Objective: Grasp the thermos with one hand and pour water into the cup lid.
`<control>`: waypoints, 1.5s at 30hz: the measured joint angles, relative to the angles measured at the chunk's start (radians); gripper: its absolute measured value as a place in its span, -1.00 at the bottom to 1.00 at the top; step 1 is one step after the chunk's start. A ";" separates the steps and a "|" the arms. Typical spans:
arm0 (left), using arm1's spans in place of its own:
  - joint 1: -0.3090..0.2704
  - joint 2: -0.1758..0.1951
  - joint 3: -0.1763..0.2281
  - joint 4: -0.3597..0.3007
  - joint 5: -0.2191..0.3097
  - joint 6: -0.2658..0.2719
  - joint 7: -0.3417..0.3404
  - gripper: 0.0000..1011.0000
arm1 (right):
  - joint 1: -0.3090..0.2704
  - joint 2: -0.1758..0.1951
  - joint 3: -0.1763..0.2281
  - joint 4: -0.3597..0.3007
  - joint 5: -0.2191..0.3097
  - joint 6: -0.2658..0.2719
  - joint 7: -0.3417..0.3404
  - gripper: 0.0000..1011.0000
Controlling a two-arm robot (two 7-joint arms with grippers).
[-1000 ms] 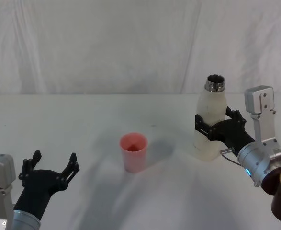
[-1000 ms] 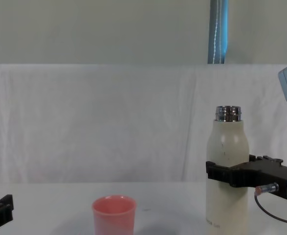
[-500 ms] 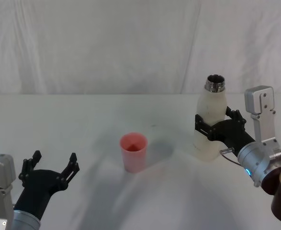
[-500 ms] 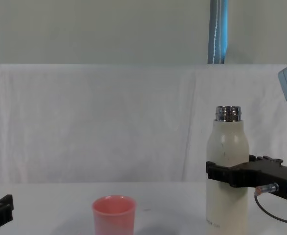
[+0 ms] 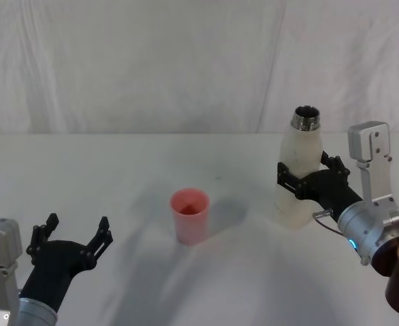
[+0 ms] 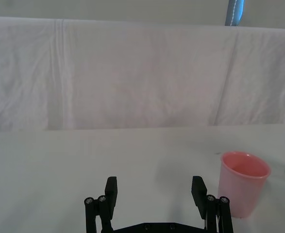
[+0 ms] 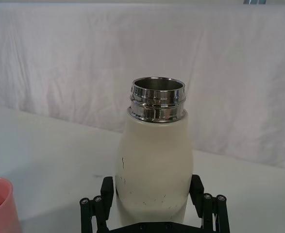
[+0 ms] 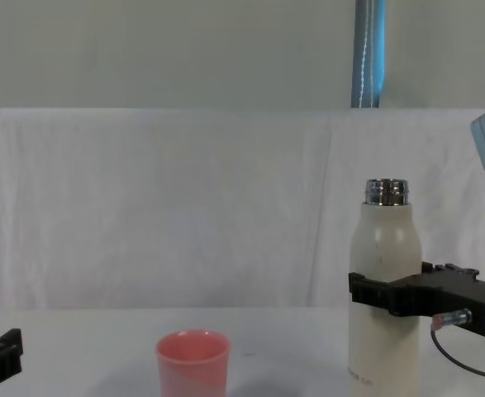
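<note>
from my head i look down on the white table [image 5: 117, 176] and see the open steel mouth of the thermos [image 5: 297, 178], standing upright on my right side, and the pink inside of the cup lid [image 5: 189, 215], which sits well apart from it toward the middle. my chest camera gives the side view instead: the thermos towers over the cup lid, and my right gripper [image 8: 382, 294] wraps a black band across the lower half of the bottle. the right wrist view shows that my right jaws are open around the thermos, one finger at each flank of the cream body, with the threaded neck rising above them and the cup lid's rim at the corner. my right arm reaches in from the right edge, forearm angled toward the bottle. my left gripper [image 5: 75, 236] rests low at the near left, jaws spread apart with nothing between them; its wrist view has the cup lid off to one side.
</note>
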 joint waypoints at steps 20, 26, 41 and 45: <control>0.000 0.000 0.000 0.000 0.000 0.000 0.000 0.98 | -0.014 0.000 0.018 -0.029 0.063 0.064 0.018 0.98; 0.000 0.000 0.000 0.000 0.000 0.000 0.000 0.98 | -0.024 0.009 0.017 -0.045 0.076 0.076 0.020 0.98; 0.000 0.000 0.000 0.000 0.000 0.000 0.000 0.98 | -0.063 0.035 0.024 -0.091 0.092 0.097 0.007 0.98; 0.000 0.000 0.000 0.000 0.000 0.000 0.000 0.98 | -0.082 0.044 0.031 -0.115 0.098 0.105 0.005 0.98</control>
